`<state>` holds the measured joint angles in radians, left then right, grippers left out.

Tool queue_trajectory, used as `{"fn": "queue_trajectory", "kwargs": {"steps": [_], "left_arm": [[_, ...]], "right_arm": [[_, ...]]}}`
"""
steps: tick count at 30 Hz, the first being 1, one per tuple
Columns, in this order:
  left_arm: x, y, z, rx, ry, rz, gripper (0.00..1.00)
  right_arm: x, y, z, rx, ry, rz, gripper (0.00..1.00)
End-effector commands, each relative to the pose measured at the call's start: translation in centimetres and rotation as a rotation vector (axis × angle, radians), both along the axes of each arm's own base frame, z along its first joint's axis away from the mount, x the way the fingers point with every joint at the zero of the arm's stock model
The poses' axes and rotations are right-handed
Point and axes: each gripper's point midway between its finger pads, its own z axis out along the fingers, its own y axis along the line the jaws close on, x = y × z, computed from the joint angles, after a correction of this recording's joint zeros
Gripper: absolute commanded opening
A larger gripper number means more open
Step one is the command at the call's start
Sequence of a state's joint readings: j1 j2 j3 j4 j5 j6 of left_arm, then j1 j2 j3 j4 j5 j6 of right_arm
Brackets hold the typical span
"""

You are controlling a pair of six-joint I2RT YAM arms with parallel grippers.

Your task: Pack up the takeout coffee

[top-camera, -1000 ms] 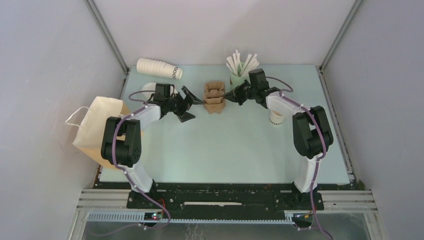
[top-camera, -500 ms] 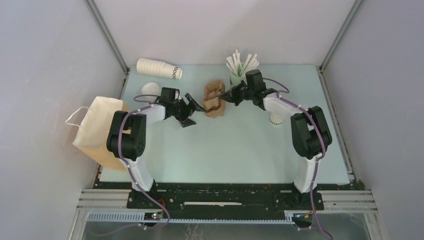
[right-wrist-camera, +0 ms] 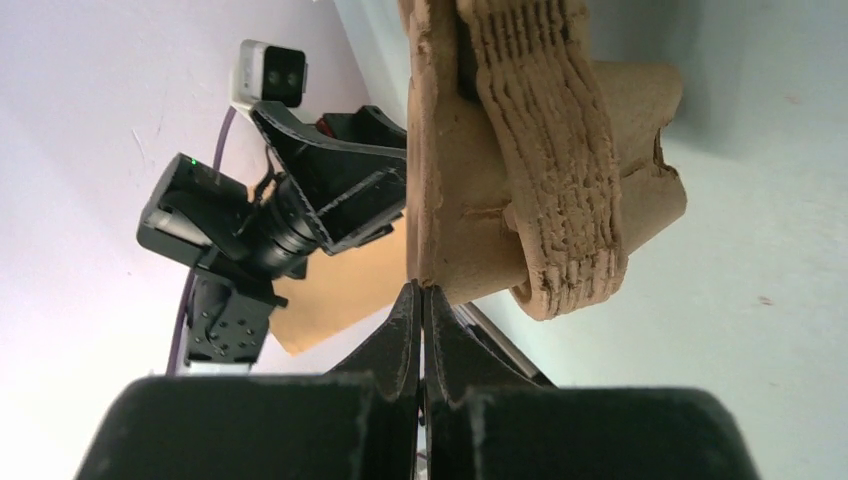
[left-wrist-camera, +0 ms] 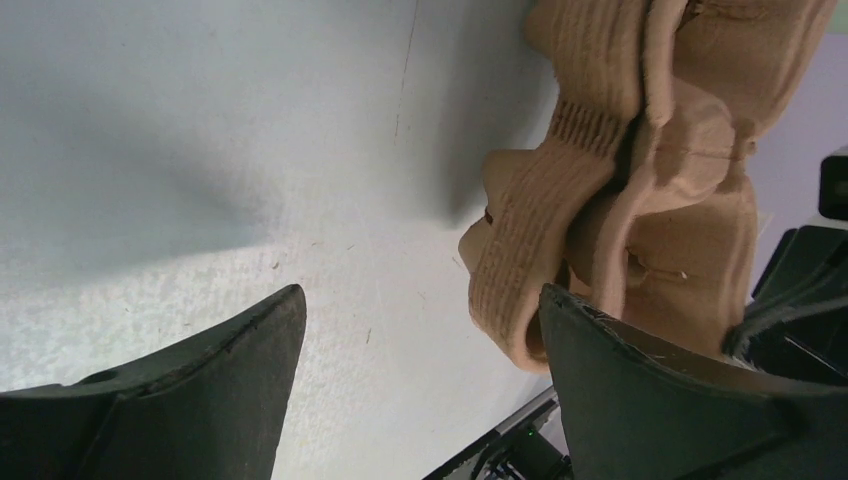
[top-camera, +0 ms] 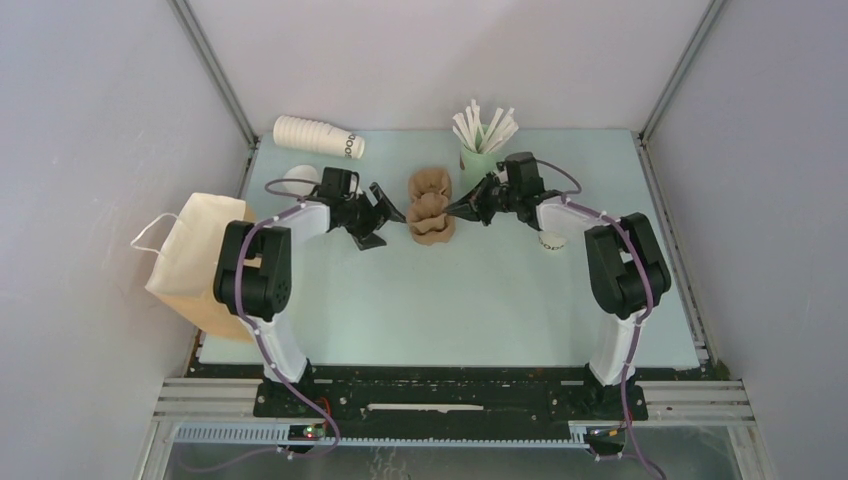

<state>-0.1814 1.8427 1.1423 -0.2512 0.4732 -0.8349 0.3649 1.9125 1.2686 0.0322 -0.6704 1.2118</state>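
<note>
The takeout coffee cup (top-camera: 549, 240), small and cream-white, stands at the right, partly hidden behind my right arm. Its white round lid (top-camera: 300, 178) lies at the far left. A brown pulp cup carrier (top-camera: 430, 207) sits between my grippers. My right gripper (top-camera: 453, 212) is shut, its tips pinching the carrier's thin rim (right-wrist-camera: 432, 150), as the right wrist view (right-wrist-camera: 421, 291) shows. My left gripper (top-camera: 388, 222) is open beside the carrier's left side. In the left wrist view (left-wrist-camera: 420, 295) one finger (left-wrist-camera: 640, 390) touches the carrier (left-wrist-camera: 620, 200).
A long stack of nested cups (top-camera: 318, 135) lies at the back left. A pale green cup of white sticks (top-camera: 480, 150) stands just behind my right gripper. A paper bag (top-camera: 200, 255) lies at the table's left edge, also in the right wrist view (right-wrist-camera: 340, 290).
The carrier was tipped up half a second ago and now lies lower and a little nearer. My right gripper came down with it. My left gripper stayed open beside it.
</note>
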Motion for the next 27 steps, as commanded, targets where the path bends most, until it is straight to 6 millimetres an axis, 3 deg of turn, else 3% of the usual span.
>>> {"fn": "queue_trajectory", "kwargs": {"steps": [1,5,7,10,14,27], "left_arm": [[1.0,0.5,4.1,0.025,-0.125,-0.043,0.89],[0.3,1.4,5.8,0.042,-0.15,-0.05,0.76],[0.0,1.3,7.3,0.001,-0.161,-0.041,0.75],[0.1,-0.6,10.3,-0.145,-0.188,-0.039,0.79],[0.4,-2.6,12.1,-0.273,-0.183,-0.022,0.76],[2.1,-7.1,10.4,-0.234,-0.13,-0.079,0.57]], "right_arm": [[-0.1,-1.4,3.8,0.096,-0.19,0.085,0.0],[0.7,-1.4,5.2,0.151,-0.177,0.041,0.0],[0.9,-1.3,5.4,0.165,-0.172,0.033,0.0],[0.8,-1.3,5.2,0.163,-0.167,0.037,0.0],[0.7,-1.3,4.9,0.158,-0.159,0.04,0.0],[0.5,-1.1,4.3,0.149,-0.156,0.054,0.0]]}}
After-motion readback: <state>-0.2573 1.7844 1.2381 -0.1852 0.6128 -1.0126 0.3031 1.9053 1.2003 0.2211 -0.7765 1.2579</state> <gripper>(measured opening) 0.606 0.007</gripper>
